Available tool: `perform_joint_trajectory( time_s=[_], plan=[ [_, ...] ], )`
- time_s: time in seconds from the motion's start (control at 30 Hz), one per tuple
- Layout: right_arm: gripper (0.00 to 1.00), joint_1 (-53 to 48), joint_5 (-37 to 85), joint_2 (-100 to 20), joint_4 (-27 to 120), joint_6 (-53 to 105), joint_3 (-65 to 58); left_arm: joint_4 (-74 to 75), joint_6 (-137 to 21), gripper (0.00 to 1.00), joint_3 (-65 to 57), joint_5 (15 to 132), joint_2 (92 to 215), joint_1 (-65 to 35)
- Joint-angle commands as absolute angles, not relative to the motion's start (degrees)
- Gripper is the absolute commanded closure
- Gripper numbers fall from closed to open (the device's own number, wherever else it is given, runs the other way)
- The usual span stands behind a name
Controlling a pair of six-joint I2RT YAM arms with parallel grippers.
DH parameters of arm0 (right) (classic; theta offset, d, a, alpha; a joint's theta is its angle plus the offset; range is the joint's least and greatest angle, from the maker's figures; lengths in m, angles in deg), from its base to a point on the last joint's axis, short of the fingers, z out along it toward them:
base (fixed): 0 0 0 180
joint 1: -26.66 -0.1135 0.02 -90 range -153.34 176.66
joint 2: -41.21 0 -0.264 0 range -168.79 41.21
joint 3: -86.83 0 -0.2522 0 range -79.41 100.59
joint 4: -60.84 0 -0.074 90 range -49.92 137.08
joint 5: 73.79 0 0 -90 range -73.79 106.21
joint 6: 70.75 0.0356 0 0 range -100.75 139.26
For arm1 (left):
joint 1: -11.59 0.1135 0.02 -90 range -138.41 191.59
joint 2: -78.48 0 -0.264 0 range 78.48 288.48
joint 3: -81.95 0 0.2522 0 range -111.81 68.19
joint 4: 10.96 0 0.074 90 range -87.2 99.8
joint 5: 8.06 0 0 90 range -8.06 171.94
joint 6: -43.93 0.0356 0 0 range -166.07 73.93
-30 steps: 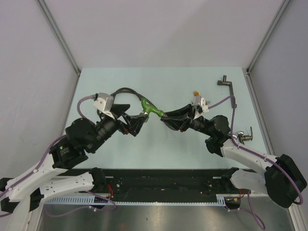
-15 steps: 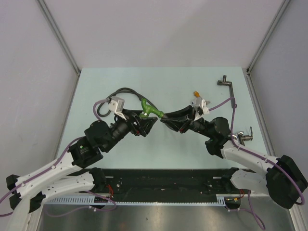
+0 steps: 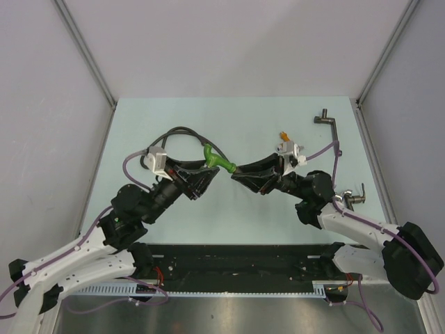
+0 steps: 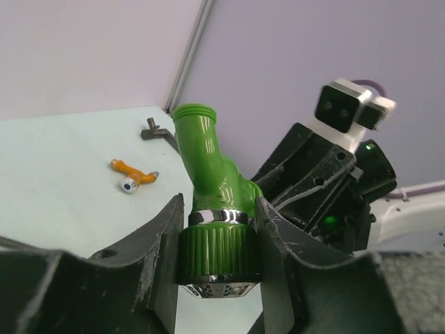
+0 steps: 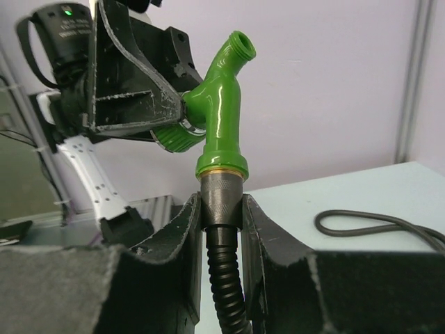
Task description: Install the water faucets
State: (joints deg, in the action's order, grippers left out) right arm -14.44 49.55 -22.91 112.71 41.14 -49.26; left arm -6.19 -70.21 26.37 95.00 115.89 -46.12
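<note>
The green water faucet [image 3: 215,158] is held up above the table's middle, joined to the metal end fitting [image 5: 221,198] of the black hose [image 3: 177,131]. My left gripper [image 4: 219,233] is shut on the faucet's ribbed green knob [image 4: 219,254], a finger pressed on each side. My right gripper [image 5: 221,209] is shut on the hose's end fitting just below the green faucet [image 5: 222,111]. The orange water faucet [image 3: 283,135] lies loose on the table behind the right arm, and the left wrist view shows the orange faucet [image 4: 132,174] too.
A grey metal pipe fixture [image 3: 327,120] lies at the table's back right. Another metal fitting [image 3: 354,197] sits by the right edge near the right arm. The hose loops over the table behind the left arm, and its coil [image 5: 382,226] lies flat.
My left gripper moved in from the left and its open jaws closed onto the green faucet's knob. The right gripper held the hose fitting still.
</note>
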Motion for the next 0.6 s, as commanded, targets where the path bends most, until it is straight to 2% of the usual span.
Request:
perform_joint_trajectory(
  time_s=[0.0, 0.1, 0.23, 0.37, 0.4, 0.47, 0.5, 0.57],
  plan=[
    [1.0, -12.81, 52.94, -25.48, 127.2, 51.93, -48.56, -16.53, -62.42, 1.0, 26.54, 88.11, 112.85, -44.83],
    [1.0, -11.14, 55.75, -28.65, 135.38, 61.16, -47.69, -16.36, -58.12, 1.0, 24.87, 82.41, 112.67, -44.39],
    [1.0, -10.52, 60.14, -30.77, 137.35, 68.29, -45.13, -14.17, -51.01, 1.0, 21.97, 73.6, 111.88, -43.78],
    [1.0, -10.43, 61.29, -30.16, 137.0, 69.18, -44.51, -11.44, -49.4, 1.0, 19.42, 74.45, 111.44, -43.6],
    [0.96, -10.43, 61.47, -29.89, 136.47, 68.22, -44.51, -11.18, -49.75, 1.0, 19.33, 76.47, 111.35, -43.6],
    [0.82, -10.43, 61.47, -29.19, 133.07, 65.94, -44.51, -8.82, -51.42, 1.0, 18.37, 82.88, 111.52, -43.6],
    [0.65, -10.43, 61.12, -28.93, 131.3, 63.05, -44.51, -7.84, -52.12, 1.0, 17.92, 85.16, 112.31, -43.6],
    [0.51, -10.43, 60.68, -27.17, 125.61, 59.7, -44.6, -5.3, -54.15, 1.0, 16.78, 89.31, 112.93, -43.6]
  ],
)
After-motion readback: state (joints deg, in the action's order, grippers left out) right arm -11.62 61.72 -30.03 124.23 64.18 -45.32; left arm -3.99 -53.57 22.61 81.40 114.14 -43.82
